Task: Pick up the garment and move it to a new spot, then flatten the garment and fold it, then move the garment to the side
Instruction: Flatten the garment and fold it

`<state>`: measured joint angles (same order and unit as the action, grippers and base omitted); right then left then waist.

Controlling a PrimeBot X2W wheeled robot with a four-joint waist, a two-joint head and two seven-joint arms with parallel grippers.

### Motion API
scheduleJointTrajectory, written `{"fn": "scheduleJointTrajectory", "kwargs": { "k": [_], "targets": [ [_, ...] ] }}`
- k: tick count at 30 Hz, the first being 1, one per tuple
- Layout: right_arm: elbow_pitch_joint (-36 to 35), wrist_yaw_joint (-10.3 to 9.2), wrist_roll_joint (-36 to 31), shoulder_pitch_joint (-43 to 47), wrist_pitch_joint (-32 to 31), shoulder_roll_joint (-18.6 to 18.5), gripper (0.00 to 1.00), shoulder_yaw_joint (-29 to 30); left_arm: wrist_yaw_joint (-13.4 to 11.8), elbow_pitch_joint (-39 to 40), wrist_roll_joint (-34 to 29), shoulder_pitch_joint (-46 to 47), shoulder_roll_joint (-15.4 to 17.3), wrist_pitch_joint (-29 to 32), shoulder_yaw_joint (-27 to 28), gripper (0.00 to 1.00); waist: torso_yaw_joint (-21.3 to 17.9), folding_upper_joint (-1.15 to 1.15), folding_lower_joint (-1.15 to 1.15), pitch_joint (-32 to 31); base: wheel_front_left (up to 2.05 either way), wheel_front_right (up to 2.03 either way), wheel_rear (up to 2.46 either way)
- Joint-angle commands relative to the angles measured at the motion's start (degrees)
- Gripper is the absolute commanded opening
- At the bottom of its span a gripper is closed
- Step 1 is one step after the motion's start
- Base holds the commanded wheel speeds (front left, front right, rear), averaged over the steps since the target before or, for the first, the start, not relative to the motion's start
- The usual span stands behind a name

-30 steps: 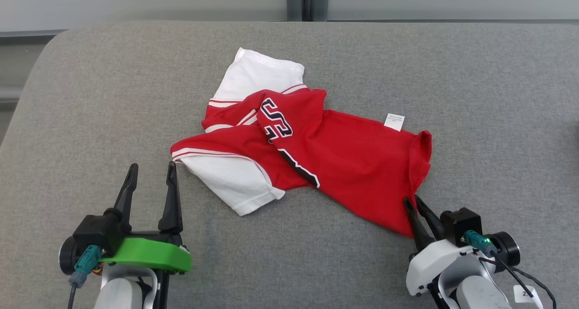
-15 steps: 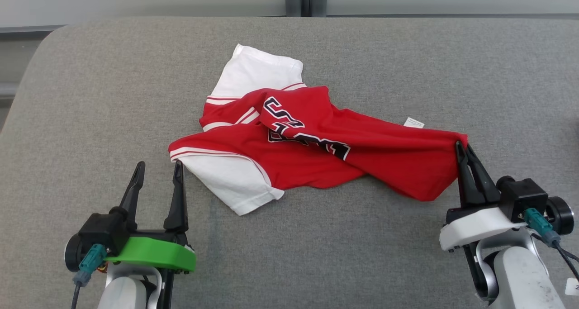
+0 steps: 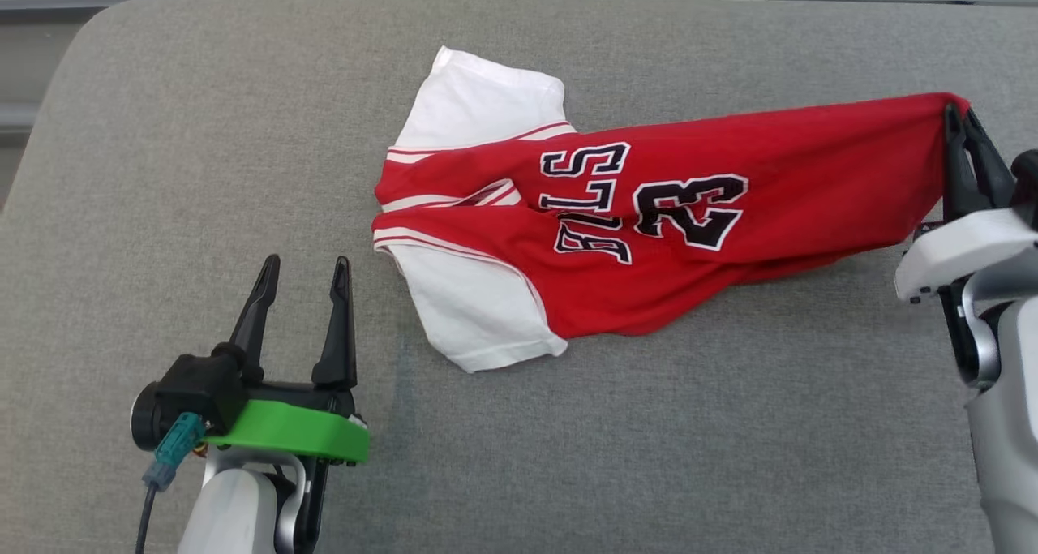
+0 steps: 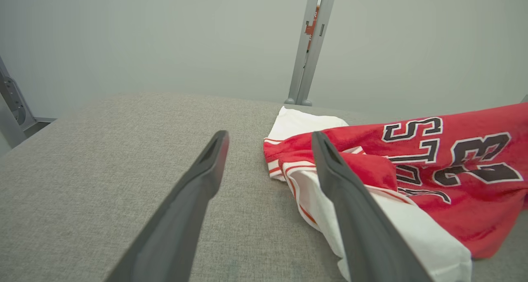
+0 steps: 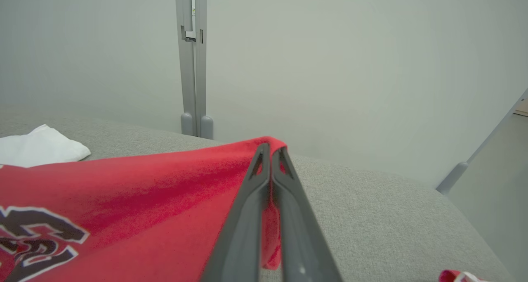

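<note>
At the tips of my right gripper [image 3: 961, 120] I have a corner of the red jersey's [image 3: 649, 213] hem end. The two dark fingers are pressed fully together with the cloth pinched between them, and that corner is raised clear of the grey padded surface [image 3: 203, 132]. My left gripper [image 3: 306, 259] hovers with its fingers spread wide and nothing between them, low over the padding.

From my right fingertips the jersey stretches toward my left arm as a taut red band. Its other end rests on the surface ahead of the left gripper and just to its right. The nearer white sleeve [image 3: 478, 311] lies close beside the left gripper's right finger, apart from it, and the other white sleeve [image 3: 478, 100] lies farther out. So the long axis runs from one gripper toward the other, with the hem at my right and the sleeves and shoulders near my left. The number 23 faces up and reads sideways.

I judge this to be the second step, flattening the garment. The next move likely calls for opening my right gripper to let go of the pinched corner.
</note>
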<state>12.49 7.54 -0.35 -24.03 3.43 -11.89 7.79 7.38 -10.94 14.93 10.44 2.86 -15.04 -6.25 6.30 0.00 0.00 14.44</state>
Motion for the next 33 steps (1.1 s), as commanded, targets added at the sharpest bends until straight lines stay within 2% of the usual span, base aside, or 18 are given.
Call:
{"fn": "scheduleJointTrajectory", "kwargs": {
  "k": [1,5,9,10,11,12,17,23,28,33],
  "targets": [
    [2.13,-0.11,0.19,-1.73,-0.76,-1.13,0.00,-0.41,0.15,0.49,0.42,1.27,0.10,-0.17,-0.36,1.00,1.74,0.00,0.00,1.59,0.00,0.00,0.00],
    [9.02,-0.11,1.98,-8.32,-1.05,-3.55,0.00,-1.84,0.15,1.16,0.96,2.31,0.10,-0.17,-1.68,1.00,4.12,0.00,0.00,3.58,0.00,0.00,0.00],
    [15.01,-0.11,3.42,-14.04,-0.28,-3.85,0.00,-2.57,0.15,1.92,1.53,2.94,0.09,-0.17,-2.61,1.00,6.11,0.00,0.00,5.32,0.00,0.00,0.00],
    [19.88,-0.11,4.16,-17.66,-0.08,-4.17,0.38,-4.75,0.15,2.34,1.44,3.23,0.09,-0.17,-3.17,1.00,7.39,0.00,0.00,6.30,0.00,0.00,0.00],
    [22.84,-0.11,4.58,-19.77,0.60,-4.28,0.80,-6.04,0.15,2.54,1.67,3.20,0.08,-0.17,-3.50,1.00,8.00,0.00,0.00,6.70,0.00,0.00,0.00],
    [24.40,-0.11,4.71,-20.61,0.46,-4.29,1.00,-6.59,0.15,2.61,1.75,3.20,0.09,-0.17,-3.56,1.00,8.18,0.00,0.00,6.84,0.00,0.00,0.00],
    [29.17,-0.11,5.46,-24.06,3.01,-4.94,1.00,-10.34,0.15,2.72,1.78,3.09,0.08,-0.17,-3.50,1.00,8.29,0.00,0.00,6.92,0.00,0.00,0.00],
    [29.88,-0.11,5.69,-22.76,5.54,-7.94,1.00,-13.11,0.16,2.33,1.20,1.61,0.09,-0.17,-2.47,1.00,6.31,0.00,0.00,4.78,0.00,0.00,0.00],
    [24.67,-0.11,7.06,-18.32,6.61,-9.54,1.00,-12.78,0.16,2.13,0.64,0.35,0.10,-0.17,-1.56,1.00,3.38,0.00,0.00,2.23,0.00,0.00,0.00],
    [16.50,-0.11,8.39,-10.54,4.45,-10.58,1.00,-10.61,0.16,2.30,0.41,-0.48,0.10,-0.17,-1.26,1.00,1.12,0.00,0.00,0.71,0.00,0.00,0.00]
  ]
}}
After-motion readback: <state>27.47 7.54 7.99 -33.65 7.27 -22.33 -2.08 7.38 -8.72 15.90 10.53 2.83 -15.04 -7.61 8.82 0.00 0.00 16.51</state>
